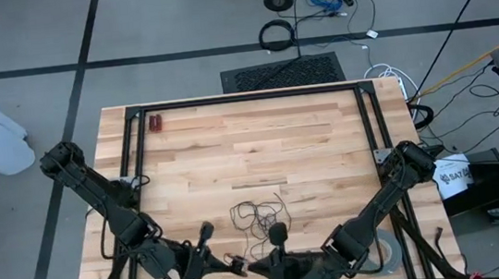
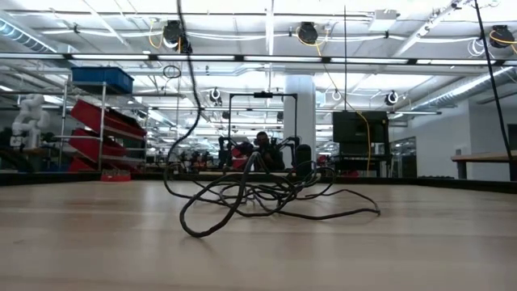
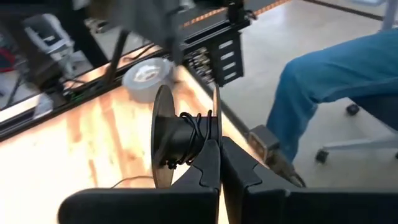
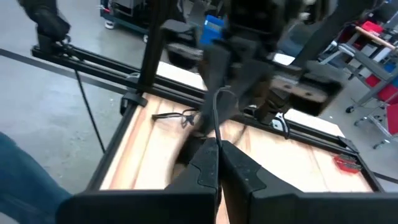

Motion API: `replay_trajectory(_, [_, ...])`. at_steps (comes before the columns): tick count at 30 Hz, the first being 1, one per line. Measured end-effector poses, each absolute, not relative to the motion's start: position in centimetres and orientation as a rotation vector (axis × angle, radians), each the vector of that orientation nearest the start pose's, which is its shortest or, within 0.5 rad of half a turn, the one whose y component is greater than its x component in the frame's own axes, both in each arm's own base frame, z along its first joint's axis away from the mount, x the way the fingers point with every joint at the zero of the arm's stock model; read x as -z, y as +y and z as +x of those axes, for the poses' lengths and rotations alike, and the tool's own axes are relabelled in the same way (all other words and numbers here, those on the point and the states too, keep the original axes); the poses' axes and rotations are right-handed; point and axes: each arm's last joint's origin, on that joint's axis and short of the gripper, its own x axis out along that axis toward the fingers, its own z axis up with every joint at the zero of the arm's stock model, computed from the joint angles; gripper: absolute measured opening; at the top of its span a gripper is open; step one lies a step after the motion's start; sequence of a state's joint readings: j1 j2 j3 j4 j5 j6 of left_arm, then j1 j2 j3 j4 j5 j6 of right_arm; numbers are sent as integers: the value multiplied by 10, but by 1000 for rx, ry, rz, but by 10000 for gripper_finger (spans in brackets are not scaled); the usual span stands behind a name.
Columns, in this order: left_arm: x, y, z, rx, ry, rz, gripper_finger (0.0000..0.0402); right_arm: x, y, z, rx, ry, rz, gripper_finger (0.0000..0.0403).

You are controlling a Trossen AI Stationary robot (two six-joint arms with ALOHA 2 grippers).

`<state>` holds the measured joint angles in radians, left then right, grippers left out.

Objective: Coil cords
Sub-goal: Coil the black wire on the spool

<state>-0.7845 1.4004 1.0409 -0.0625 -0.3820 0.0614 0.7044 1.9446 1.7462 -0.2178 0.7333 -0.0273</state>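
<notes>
Bright overhead light; blurred wrist views.

Both dark six-joint arms reach in from the table's sides and meet low at the near edge, wrists angled toward each other. Left arm's dark two-finger gripper: fingers pressed together, tips touching, seen in the left wrist view. Right arm's dark two-finger gripper: fingers likewise pressed together. From above, the left gripper sits just beside the right gripper.
</notes>
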Motion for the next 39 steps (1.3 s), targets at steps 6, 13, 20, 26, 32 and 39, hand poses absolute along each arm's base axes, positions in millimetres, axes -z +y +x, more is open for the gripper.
replay_trajectory(6, [-304,-203,220,310,349,291,0,-323,282,349,10,328,-279,0])
replay_trajectory(13, [-314,-202,209,267,303,299,0,-312,278,345,32,427,-257,0])
replay_trajectory(20, [-321,-206,197,264,268,327,0,-305,275,341,49,497,-276,0])
replay_trajectory(26, [-324,-212,187,281,251,339,0,-304,273,342,44,511,-276,0])
replay_trajectory(32, [-325,-218,179,285,237,355,0,-300,267,345,-10,571,-248,0])
replay_trajectory(39, [-331,-224,172,304,171,385,0,-298,265,346,-46,602,-245,0])
